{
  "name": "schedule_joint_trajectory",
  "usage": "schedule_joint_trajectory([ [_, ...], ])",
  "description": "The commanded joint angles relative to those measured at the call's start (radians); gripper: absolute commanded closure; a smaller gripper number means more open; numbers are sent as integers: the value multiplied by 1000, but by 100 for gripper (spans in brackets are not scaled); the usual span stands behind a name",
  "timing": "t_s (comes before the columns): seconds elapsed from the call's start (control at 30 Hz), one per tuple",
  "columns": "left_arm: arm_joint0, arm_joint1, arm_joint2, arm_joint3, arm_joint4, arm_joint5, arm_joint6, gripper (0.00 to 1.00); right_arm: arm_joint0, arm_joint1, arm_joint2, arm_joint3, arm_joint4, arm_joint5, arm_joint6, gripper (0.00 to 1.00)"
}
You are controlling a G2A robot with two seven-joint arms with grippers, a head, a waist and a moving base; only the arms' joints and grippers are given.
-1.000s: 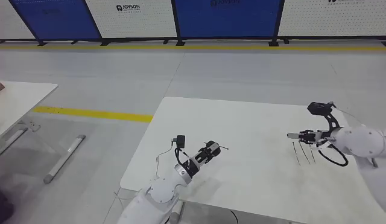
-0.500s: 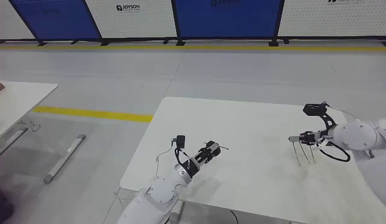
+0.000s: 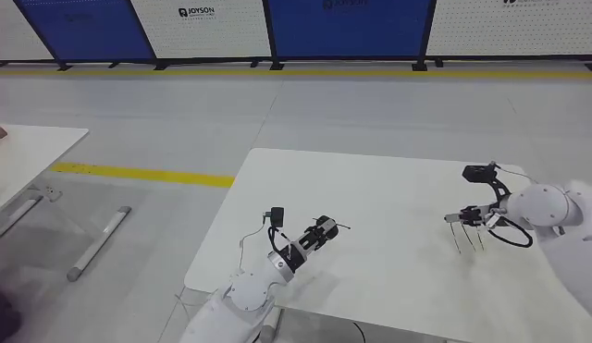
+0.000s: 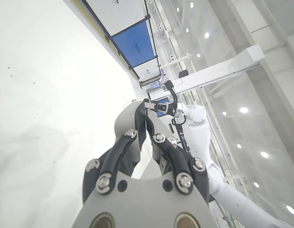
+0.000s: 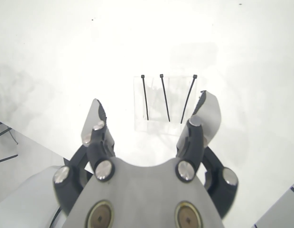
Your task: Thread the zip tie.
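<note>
The white table (image 3: 388,204) takes the lower middle of the top view, and both arms are over it. The right arm (image 3: 546,209) comes in from the robot's right side and the left arm (image 3: 259,283) from the near edge on the left, well apart from each other. The right gripper (image 3: 456,218) hangs above the right part of the table with its fingers (image 5: 209,110) spread wide. They hold nothing, and I cannot tell whether a fingertip touches the surface. The left gripper (image 3: 326,226) is well above the near-left part of the table, and its two fingers (image 4: 128,124) are pressed together along their pads. In the top view a thin dark line sticks out from its tip, too small to say what it is. Below the right gripper a clear rectangular holder stands on the table. Upright in this holder are three black zip ties (image 5: 165,97) — side by side, not touching, each unthreaded, with the small square heads at the end away from the gripper's base. The outer tie on one side is just beside one fingertip of the right gripper.
</note>
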Motion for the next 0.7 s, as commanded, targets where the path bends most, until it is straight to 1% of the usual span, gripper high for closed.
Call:
schedule_joint_trajectory([
  [0.0, 0, 0, 0, 0, 0, 0, 0, 100, 1, 0, 0, 6, -4, 9, 8, 56],
  [0.13, 0, 0, 0, 0, 0, 0, 0, 100, -1, -4, -6, 19, -5, 10, 10, 62],
  [0.33, 0, 0, 0, 0, 0, 0, 0, 100, 7, -14, -24, 45, -14, 21, 23, 66],
  [0.37, 0, 0, 0, 0, 0, 0, 0, 100, 9, -15, -25, 52, -12, 25, 23, 75],
  [0.47, 0, 0, 0, 0, 0, 0, 0, 100, 17, -21, -34, 71, -15, 28, 27, 73],
  [0.57, 0, 0, 0, 0, 0, 0, 0, 100, 24, -28, -45, 89, -21, 37, 31, 77],
  [0.67, 0, 0, 0, 0, 0, 0, 0, 100, 34, -38, -61, 113, -24, 44, 31, 76],
])
